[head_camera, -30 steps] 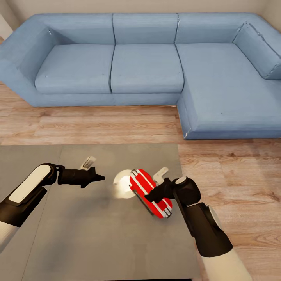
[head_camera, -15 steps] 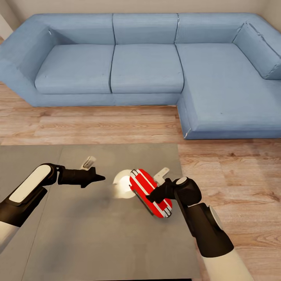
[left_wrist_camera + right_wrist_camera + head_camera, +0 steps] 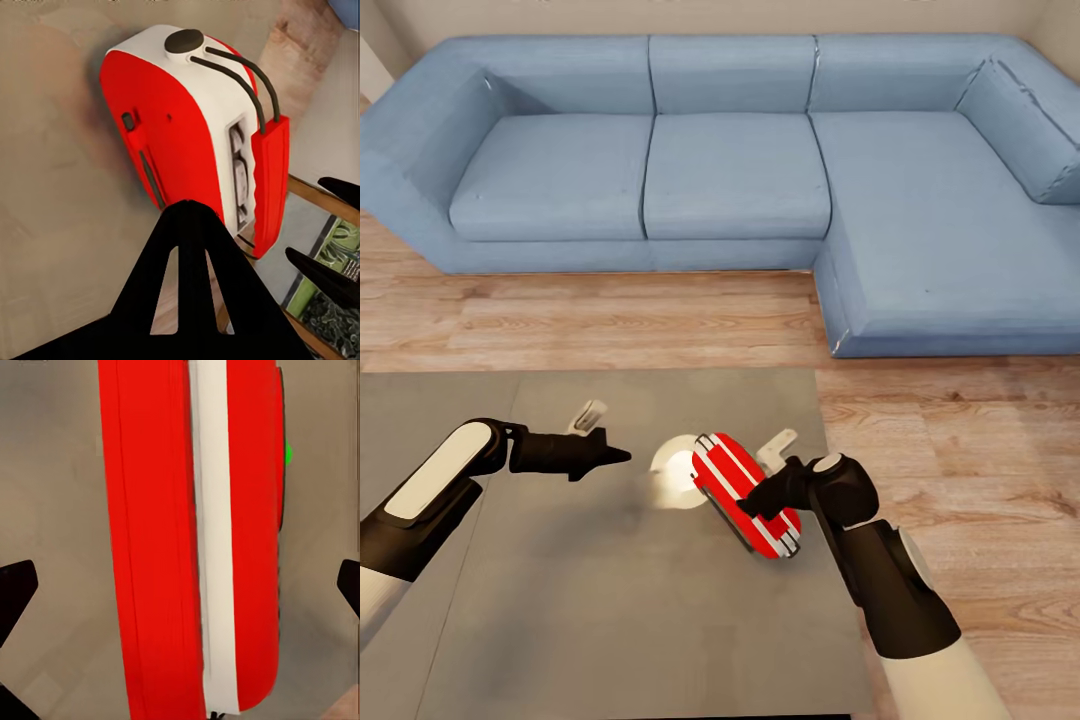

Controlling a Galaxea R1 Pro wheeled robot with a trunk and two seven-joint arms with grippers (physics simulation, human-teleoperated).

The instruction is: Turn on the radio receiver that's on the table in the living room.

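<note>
The radio receiver (image 3: 745, 492) lies near the right edge of the grey table (image 3: 560, 600), its dial with the green dot (image 3: 287, 453) on one broad side. The right gripper (image 3: 752, 496) hangs over it, fingers spread wide. The left gripper (image 3: 615, 456) waits just beside, fingers together. Best to steady the body and press that dial squarely.

L arm reaches in from table's left edge, left gripper (image 3: 615, 456) pinched to a point; R arm bent near right edge, right gripper (image 3: 752, 497) spread wide.
</note>
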